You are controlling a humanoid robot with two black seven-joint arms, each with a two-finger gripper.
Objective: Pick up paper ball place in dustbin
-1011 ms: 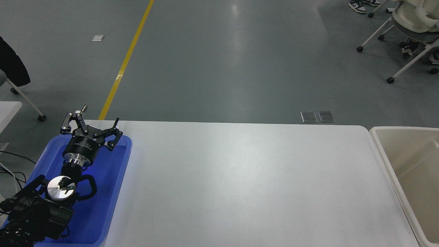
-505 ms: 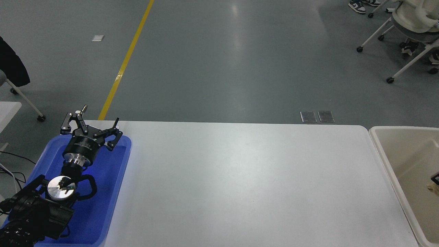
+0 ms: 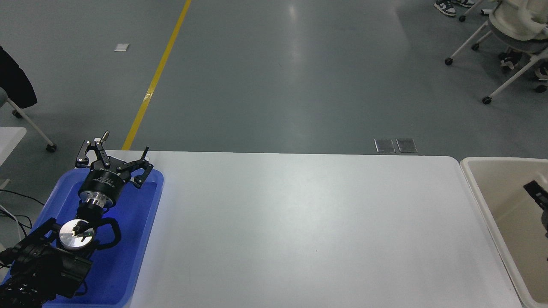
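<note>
Paper ball is out of sight, perhaps hidden at the right gripper (image 3: 540, 201) over the dustbin (image 3: 475, 184), its finger spread unreadable; release looks already begun, left gripper (image 3: 112, 160) parked wide.

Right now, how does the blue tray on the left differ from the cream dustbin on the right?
The blue tray is bright blue and shallow; the dustbin is cream-beige and deep, with a thick rounded rim. The tray lies on the white table under the left tool; the dustbin stands beside the table's right end, with part of the right tool over it. Both are rectangular with rounded corners.
</note>
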